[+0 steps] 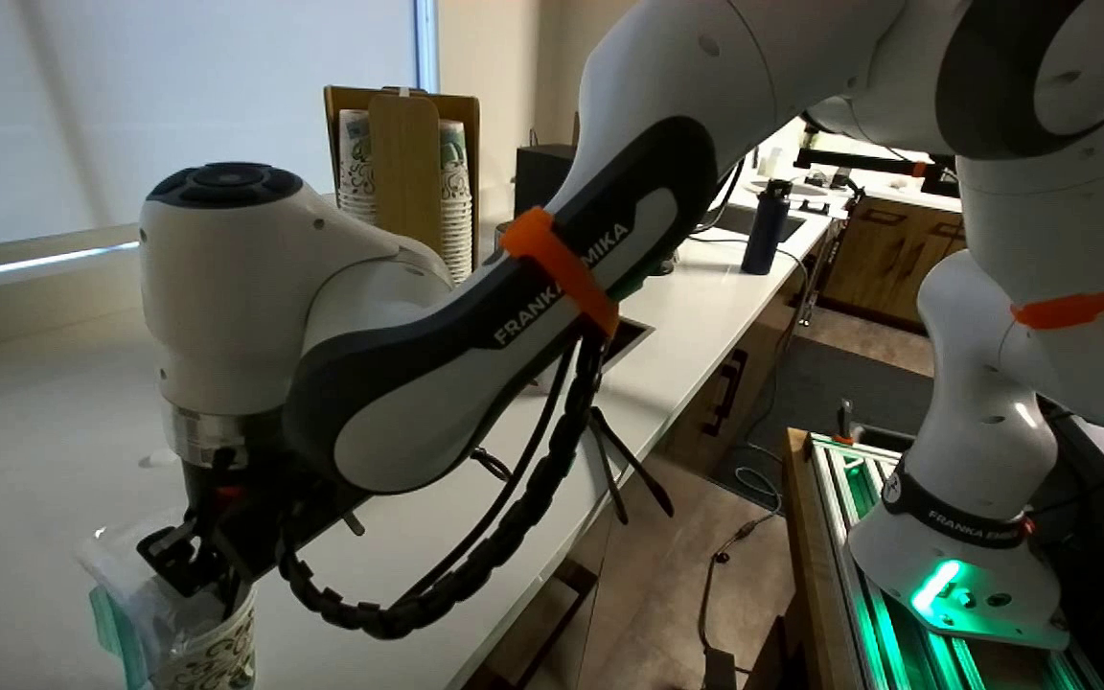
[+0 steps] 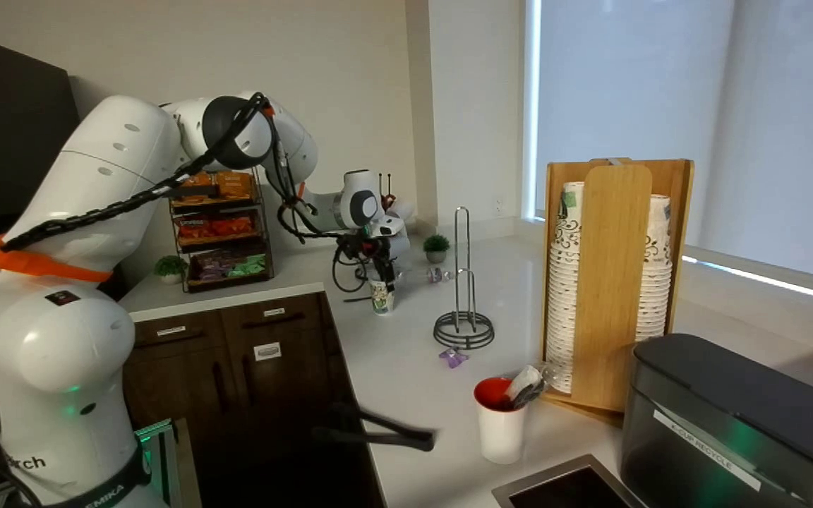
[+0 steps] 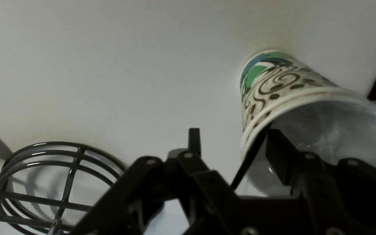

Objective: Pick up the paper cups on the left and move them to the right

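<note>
A white bench [image 2: 413, 381] runs beneath one window shade [image 2: 766, 141]. On it, an exterior view shows one wooden holder [image 2: 612, 282] with two columns of stacked cups [image 2: 563, 303], one wire stand [image 2: 464, 342], one white cup [image 2: 502, 432] with a red inside, two small green plants [image 2: 437, 244] and one snack rack [image 2: 229, 283] with three shelves in sight. The paper cups [image 2: 382, 300], one patterned bundle whose number cannot be read, stand upright on the bench just beneath the end effector [image 3: 234, 132], clear wrap [image 1: 116, 554] bunched at their mouth. The end effector's two fingers [image 3: 282, 158] are apart, one over the mouth, the other outside the rim; whether either touches them cannot be told.
</note>
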Controlling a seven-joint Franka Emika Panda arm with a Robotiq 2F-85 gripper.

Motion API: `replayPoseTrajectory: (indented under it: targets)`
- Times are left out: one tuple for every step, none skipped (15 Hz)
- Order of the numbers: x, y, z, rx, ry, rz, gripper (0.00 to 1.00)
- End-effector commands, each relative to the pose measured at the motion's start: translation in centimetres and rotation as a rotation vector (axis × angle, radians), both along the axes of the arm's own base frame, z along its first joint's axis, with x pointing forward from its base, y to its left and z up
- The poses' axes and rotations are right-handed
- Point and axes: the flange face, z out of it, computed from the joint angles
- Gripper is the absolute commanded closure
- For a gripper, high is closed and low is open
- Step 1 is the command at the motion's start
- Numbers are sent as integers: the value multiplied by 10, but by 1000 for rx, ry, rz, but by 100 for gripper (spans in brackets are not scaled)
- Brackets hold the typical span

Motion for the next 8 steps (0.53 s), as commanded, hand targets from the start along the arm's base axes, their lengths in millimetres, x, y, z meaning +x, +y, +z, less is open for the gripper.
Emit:
replayPoseTrajectory:
  targets:
    - [-3, 10, -3, -19, -4, -4, 75]
    - [-4, 12, -1, -19, -5, 3, 82]
    - [-5, 13, 1, -18, -5, 8, 91]
    - [-6, 14, 8, -11, -3, 16, 98]
    - [-7, 13, 18, -11, -6, 27, 100]
    - [-8, 11, 33, -10, -7, 41, 100]
    - [-9, 9, 46, 0, -12, 53, 98]
    - [-10, 4, 64, 12, -31, 60, 99]
